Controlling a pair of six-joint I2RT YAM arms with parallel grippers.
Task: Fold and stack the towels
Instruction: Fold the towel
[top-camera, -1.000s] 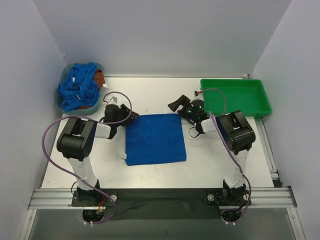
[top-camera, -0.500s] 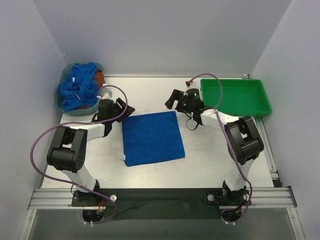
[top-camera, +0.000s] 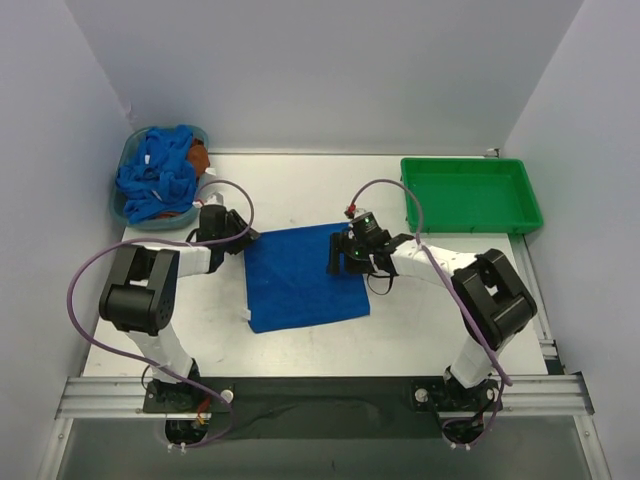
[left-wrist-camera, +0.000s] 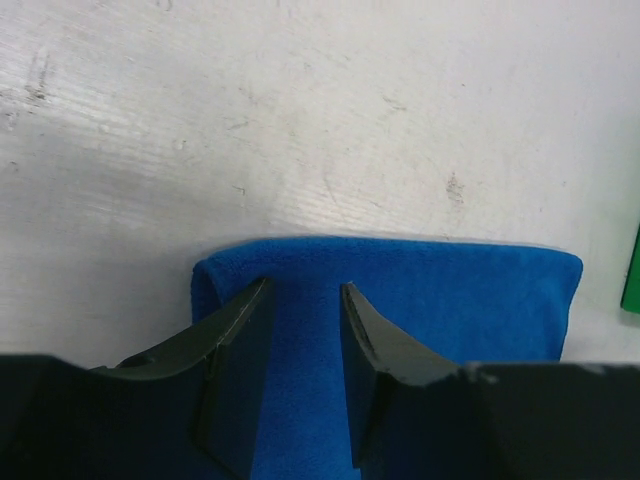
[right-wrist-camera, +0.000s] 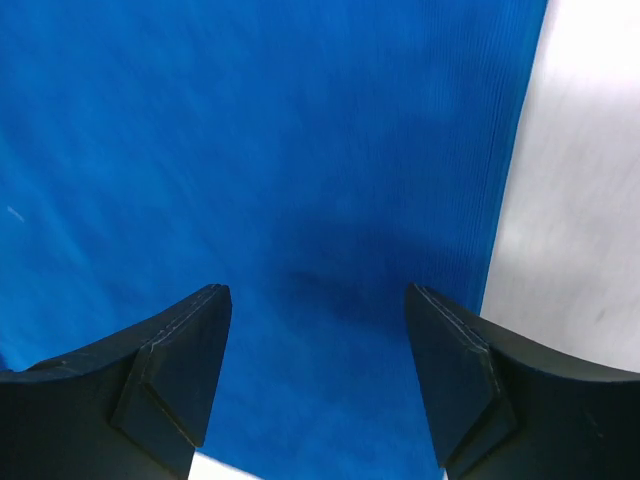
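— Where do your claws stand?

— My right claw (right-wrist-camera: 315, 290) is spread wide and holds nothing. It hangs over the far right part of the flat blue towel (top-camera: 300, 285). My left claw (left-wrist-camera: 305, 286) is only part spread, with a narrow gap between the fingers and its tips at the towel's far left corner. No cloth is bunched between them. Whether they touch the pile I cannot tell.

— And the room around?

— The white worktop (top-camera: 450, 300) shows on every side of the towel. The green tray (top-camera: 470, 162) sits at the far right, well apart from the towel. The basket (top-camera: 122, 165) at the far left holds the heaped towels (top-camera: 155, 180) and an orange-brown cloth (top-camera: 198, 157).

— What does each camera add?

— Only the overhead view shows the basket and the whole towel. My left wrist shows the towel's far edge, with one corner looking slightly turned up. My right wrist shows one straight edge of the towel, with worktop beyond it.
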